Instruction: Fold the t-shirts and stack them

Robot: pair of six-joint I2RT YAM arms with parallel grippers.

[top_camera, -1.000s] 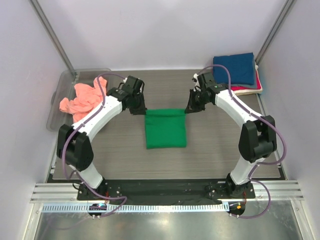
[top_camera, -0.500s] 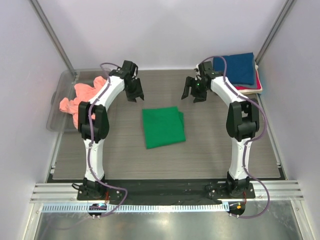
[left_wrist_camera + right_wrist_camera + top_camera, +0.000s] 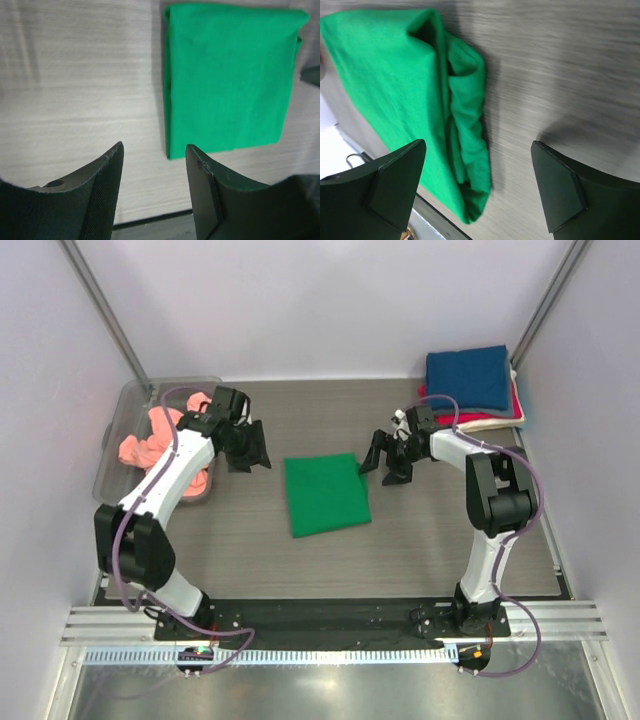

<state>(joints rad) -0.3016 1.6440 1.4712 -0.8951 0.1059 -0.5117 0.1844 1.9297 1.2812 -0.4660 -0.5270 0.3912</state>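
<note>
Surface: a grey wood-grain table (image 3: pixel 450 530) inside pale walls.
Shirt, place: the green t-shirt (image 3: pixel 325 495) lies folded flat on the table between the two grippers and touches neither.
Shirt, axis: nearly square. Its slightly longer side runs from the arms' bases toward the far wall, turned a little off the table's edges.
Left gripper (image 3: pixel 247 448): jaws moderately apart with nothing between them. The shirt is just beyond its fingertips, to its right.
Right gripper (image 3: pixel 384 465): jaws spread wide and empty. The shirt's edge is just beside it, to its left.
Left wrist view: shows the green t-shirt (image 3: pixel 227 80) as a smooth top panel with a clean straight edge, ahead of the left gripper (image 3: pixel 154 151) and offset right.
Right wrist view: here the shirt's loose layers show most clearly. The green t-shirt (image 3: pixel 395 75) has bunched folds facing the right gripper (image 3: pixel 477 147).
Other shirts: a salmon-pink t-shirt (image 3: pixel 150 443) is crumpled in the clear bin (image 3: pixel 108 462) behind the left gripper. A navy t-shirt (image 3: pixel 468 377) tops a folded stack beyond the right gripper, over a red t-shirt (image 3: pixel 516 405) and a cream t-shirt (image 3: pixel 490 422).
</note>
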